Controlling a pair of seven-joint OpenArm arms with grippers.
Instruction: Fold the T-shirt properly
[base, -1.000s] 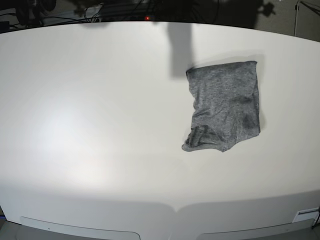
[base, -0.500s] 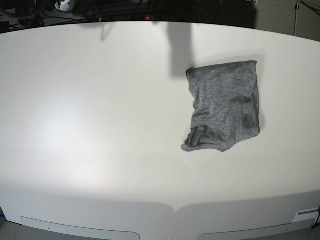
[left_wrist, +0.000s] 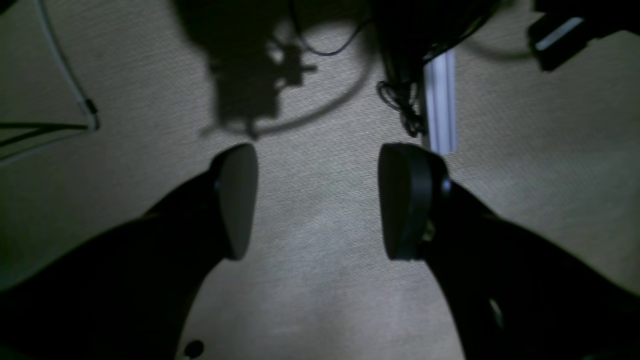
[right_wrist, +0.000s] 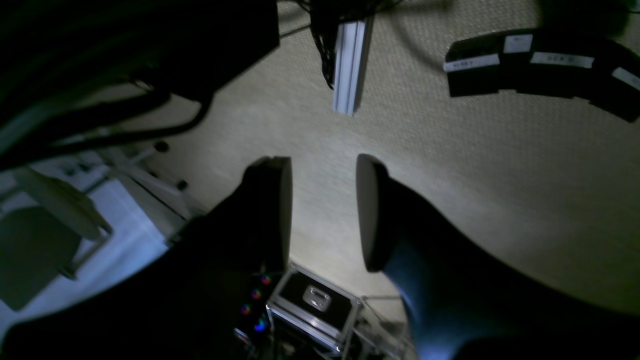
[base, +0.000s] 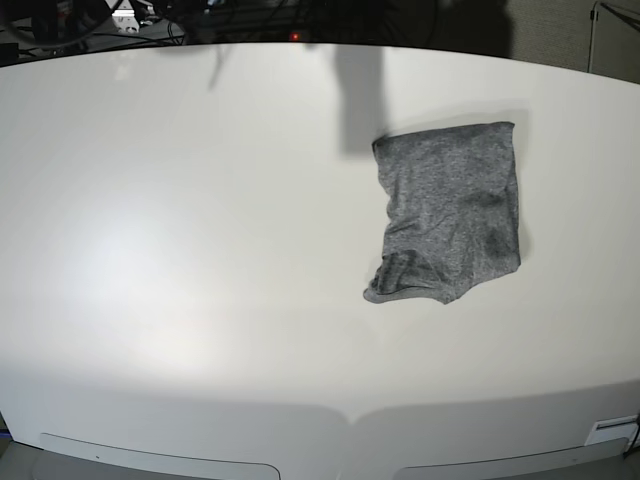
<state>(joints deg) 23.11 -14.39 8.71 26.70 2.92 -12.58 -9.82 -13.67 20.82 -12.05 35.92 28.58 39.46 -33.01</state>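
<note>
The heather-grey T-shirt (base: 450, 212) lies folded into a compact rough rectangle on the white table (base: 200, 250), right of centre, with a bunched edge at its lower left corner. Neither arm shows in the base view. My left gripper (left_wrist: 317, 200) hangs open over beige carpet, its two pads wide apart with nothing between them. My right gripper (right_wrist: 322, 212) also points at the carpet, its jaws partly apart and holding nothing. The T-shirt appears in neither wrist view.
Dark cables and gear (base: 120, 15) lie beyond the table's far edge. An aluminium rail (left_wrist: 440, 105) and cables sit on the floor under the left gripper. A black flight case (right_wrist: 312, 305) stands on the floor below the right gripper.
The T-shirt has not moved. Only the dark shapes and shadows at and beyond the table's far edge have shifted.
</note>
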